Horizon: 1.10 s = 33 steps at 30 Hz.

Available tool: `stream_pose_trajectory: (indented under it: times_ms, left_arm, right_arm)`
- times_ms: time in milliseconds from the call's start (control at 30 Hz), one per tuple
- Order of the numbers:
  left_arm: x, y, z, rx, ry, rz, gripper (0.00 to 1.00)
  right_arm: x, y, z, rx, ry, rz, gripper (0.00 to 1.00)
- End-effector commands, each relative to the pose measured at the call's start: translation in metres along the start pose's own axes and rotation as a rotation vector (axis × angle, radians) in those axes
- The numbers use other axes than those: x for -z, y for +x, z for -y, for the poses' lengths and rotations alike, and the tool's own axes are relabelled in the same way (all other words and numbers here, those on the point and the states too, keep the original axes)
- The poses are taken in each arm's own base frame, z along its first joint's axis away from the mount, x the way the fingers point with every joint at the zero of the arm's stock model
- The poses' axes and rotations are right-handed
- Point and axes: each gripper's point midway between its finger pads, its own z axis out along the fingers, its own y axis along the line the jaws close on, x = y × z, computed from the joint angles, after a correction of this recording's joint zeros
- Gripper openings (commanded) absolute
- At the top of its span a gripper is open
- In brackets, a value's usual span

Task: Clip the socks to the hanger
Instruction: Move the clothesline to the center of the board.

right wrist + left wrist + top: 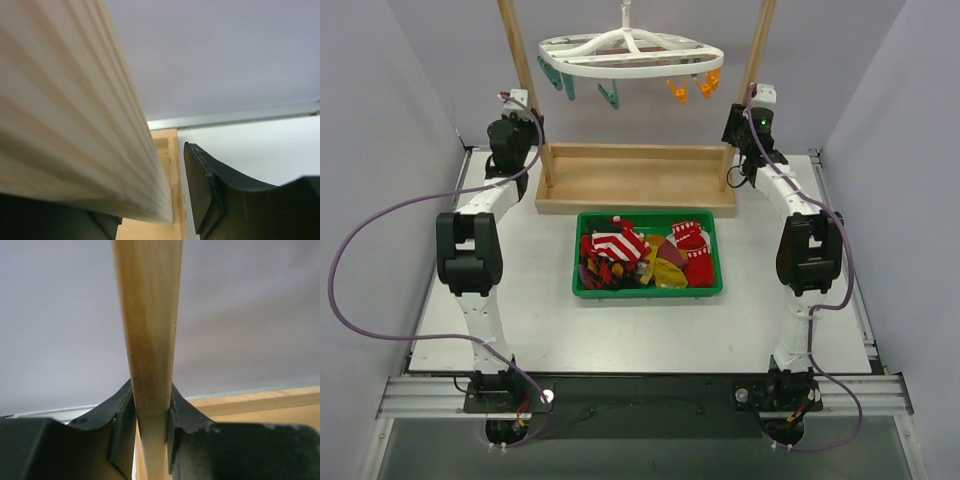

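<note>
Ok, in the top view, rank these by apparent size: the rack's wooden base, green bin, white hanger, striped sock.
1. Wooden base and green bin: about alike, not ranked.
2. White hanger: nearly as wide, but hangs nearer the camera, so unsure.
3. Red-white striped sock: clearly smallest.

Even, bright diffuse light, faint soft shadows, sharp top view; wooden post (75, 100) blurred in right wrist view.

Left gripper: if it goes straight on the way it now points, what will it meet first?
The wooden post of the rack. It stands between the left gripper's fingers, which seem to touch it, so hardly any travel is free.
</note>
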Motion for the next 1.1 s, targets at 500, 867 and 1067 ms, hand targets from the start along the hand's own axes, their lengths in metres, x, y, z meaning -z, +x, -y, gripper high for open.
stream_pose_trajectory:
  times_ms: [500, 867, 1067]
  left_arm:
    - [0.111, -0.022, 0.070, 0.109, 0.334, -0.166, 0.07]
    - [0.153, -0.028, 0.076, 0.097, 0.336, -0.206, 0.14]
    - [0.154, -0.047, 0.064, 0.058, 0.278, -0.201, 0.96]
  right_arm:
    - [0.103, -0.018, 0.042, -0.114, 0.110, 0.072, 0.34]
    - [0.139, -0.004, 0.051, -0.145, 0.129, 0.049, 0.34]
    - [0.152, -0.016, 0.054, -0.163, 0.142, 0.059, 0.53]
